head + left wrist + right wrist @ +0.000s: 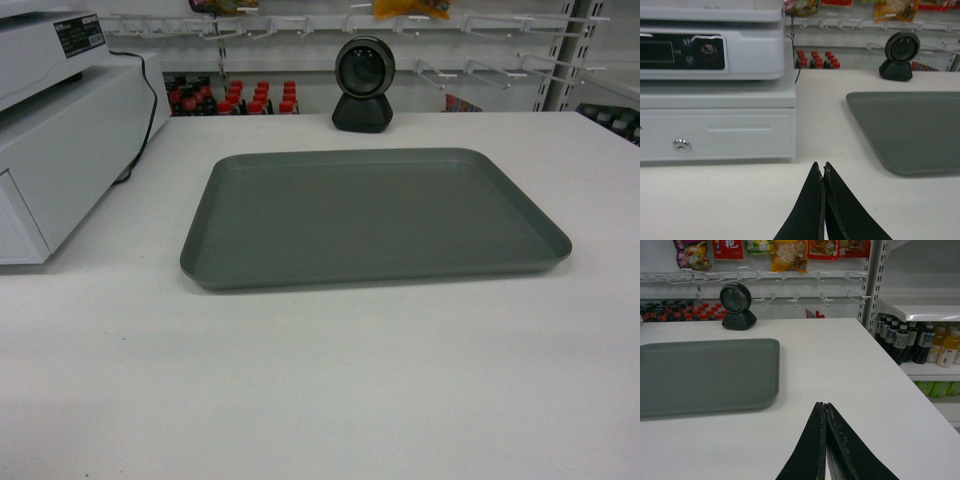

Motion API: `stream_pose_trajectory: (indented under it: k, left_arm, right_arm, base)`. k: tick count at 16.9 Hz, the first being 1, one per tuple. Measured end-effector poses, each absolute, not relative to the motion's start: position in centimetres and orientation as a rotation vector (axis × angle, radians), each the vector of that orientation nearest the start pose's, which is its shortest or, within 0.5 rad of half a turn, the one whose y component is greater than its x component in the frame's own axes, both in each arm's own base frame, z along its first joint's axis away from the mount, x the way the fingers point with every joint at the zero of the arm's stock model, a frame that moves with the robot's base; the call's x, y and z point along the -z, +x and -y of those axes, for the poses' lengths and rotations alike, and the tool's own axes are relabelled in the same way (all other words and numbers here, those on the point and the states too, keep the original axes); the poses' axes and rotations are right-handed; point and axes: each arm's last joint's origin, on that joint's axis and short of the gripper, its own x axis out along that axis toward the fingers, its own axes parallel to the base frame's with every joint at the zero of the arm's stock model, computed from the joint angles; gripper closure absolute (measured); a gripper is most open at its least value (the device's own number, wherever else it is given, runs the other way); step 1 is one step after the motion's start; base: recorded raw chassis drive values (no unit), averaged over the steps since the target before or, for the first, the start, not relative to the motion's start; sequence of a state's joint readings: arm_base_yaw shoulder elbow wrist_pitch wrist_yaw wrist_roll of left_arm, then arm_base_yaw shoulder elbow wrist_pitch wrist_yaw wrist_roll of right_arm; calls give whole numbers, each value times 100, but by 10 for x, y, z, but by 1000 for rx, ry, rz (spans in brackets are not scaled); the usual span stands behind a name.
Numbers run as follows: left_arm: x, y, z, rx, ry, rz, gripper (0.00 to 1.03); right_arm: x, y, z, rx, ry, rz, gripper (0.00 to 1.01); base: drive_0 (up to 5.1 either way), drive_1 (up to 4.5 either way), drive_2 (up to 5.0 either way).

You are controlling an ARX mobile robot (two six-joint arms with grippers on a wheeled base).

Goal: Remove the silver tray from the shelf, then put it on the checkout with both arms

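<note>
On the white checkout tabletop (320, 400) the silver tray (370, 215) lies flat; both pincers, left (822, 170) and right (822, 409), are clenched empty (a stray sweep could nudge it).

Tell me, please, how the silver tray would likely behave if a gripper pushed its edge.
The silver tray looks rigid, so it would probably move as one piece. Lying flat on the smooth white checkout, it would likely slide easily and turn if pushed off-centre. Its low rim makes tipping unlikely.
</note>
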State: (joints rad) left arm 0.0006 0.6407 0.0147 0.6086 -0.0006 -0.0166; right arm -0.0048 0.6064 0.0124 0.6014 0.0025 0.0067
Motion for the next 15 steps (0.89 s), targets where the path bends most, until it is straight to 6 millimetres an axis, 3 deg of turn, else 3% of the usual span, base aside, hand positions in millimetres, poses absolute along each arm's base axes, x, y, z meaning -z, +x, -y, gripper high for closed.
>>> stream_pose_trajectory:
  k: [15]
  left_arm:
    - [-171, 109, 0, -1, -17, 14, 102]
  right_arm:
    - [-170, 109, 1, 6, 7, 13, 99]
  base:
    - [0, 0, 0]
